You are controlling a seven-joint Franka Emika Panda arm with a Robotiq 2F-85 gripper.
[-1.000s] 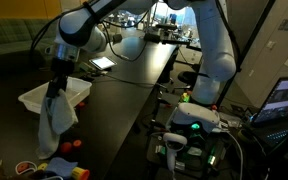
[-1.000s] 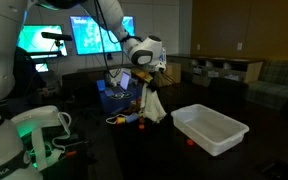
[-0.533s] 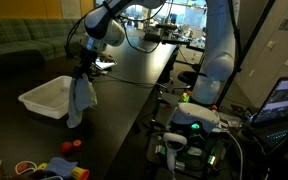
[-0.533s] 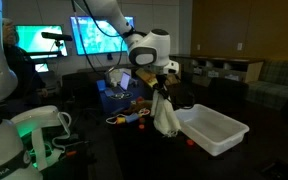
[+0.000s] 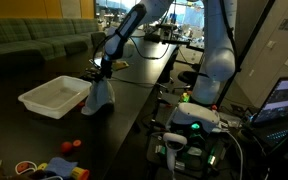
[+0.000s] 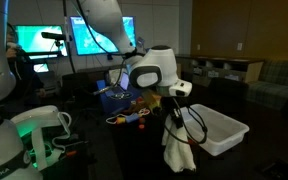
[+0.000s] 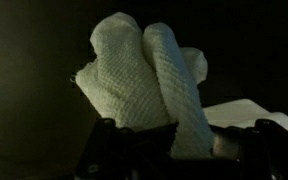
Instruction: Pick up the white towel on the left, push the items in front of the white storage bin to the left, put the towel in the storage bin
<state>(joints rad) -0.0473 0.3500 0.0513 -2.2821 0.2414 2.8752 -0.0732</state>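
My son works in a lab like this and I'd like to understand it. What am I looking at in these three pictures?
A robot arm reaches over a dark table. Two pictures come from cameras placed around the room. The close-up one comes from a camera on the arm's wrist. The arm's fingers are pinching a white towel, which hangs down beside an open white bin. A few small colourful items lie on the table nearby.
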